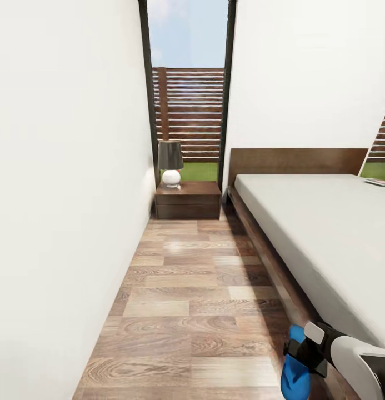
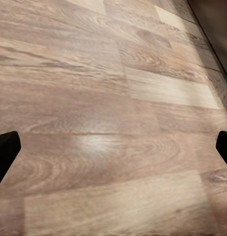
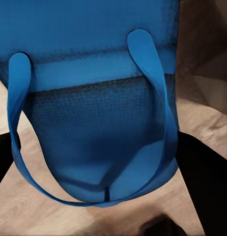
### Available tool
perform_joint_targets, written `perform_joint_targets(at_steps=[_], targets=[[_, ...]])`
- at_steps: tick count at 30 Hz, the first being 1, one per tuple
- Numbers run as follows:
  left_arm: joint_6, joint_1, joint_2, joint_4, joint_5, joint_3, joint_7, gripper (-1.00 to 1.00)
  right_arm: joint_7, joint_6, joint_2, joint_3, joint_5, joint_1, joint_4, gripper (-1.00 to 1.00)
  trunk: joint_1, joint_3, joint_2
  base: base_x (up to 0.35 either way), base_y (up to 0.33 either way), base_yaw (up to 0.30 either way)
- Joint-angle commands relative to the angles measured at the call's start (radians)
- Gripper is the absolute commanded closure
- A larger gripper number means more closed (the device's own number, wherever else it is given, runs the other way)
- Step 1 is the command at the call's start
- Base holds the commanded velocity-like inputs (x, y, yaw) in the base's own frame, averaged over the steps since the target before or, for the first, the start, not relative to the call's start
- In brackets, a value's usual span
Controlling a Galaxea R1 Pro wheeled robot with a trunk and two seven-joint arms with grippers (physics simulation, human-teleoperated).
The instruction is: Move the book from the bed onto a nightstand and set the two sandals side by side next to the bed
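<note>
The right hand (image 1: 301, 355) is gripping one blue sandal (image 1: 295, 368) at the lower edge of the head view, carrying it above the wooden floor (image 1: 186, 311) just beside the dark frame of the bed (image 1: 325, 233); the left hand (image 2: 113, 147) is hanging wide and empty over bare planks. The step in hand, as judged from this pose, is setting the sandal down next to the bed. Doing it well is calling for lowering the sole flat onto the floor close to the frame, its long axis lying along the bed, with room left alongside for its partner, and for parting the fingers only once the sole is resting. The head view is supplying the room: the aisle between wall and bed, the nightstand (image 1: 188, 200) with its black-shaded lamp (image 1: 170, 162) at the far end, and a small flat object (image 1: 378, 182) near the mattress's far edge, possibly the book, too small to identify. The right wrist view is supplying the grasp: the sandal (image 3: 99, 113) seen close, its thin straps arching over a textured footbed, a dark finger (image 3: 207, 187) at each side. The left wrist view is giving only fingertips (image 2: 5, 152), flooring and a dark edge, likely the bed frame.
</note>
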Motion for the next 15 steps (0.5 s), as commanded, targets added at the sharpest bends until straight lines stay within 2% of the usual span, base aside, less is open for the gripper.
perform_joint_targets(at_steps=[1, 15], targets=[[0.0, -0.001, 0.0, 0.001, 0.01, -0.004, -0.007, -1.0, -0.006, 0.001, 0.0, -0.002, -0.008, -0.001, 0.001, 1.0, -0.001, -0.001, 0.0, -0.265, 0.0, 0.0], [0.0, -0.001, 0.0, 0.001, 0.01, -0.005, -0.007, -1.0, -0.009, 0.001, 0.0, -0.002, -0.006, -0.001, 0.001, 1.0, -0.001, -0.001, 0.0, -0.265, 0.0, 0.0]])
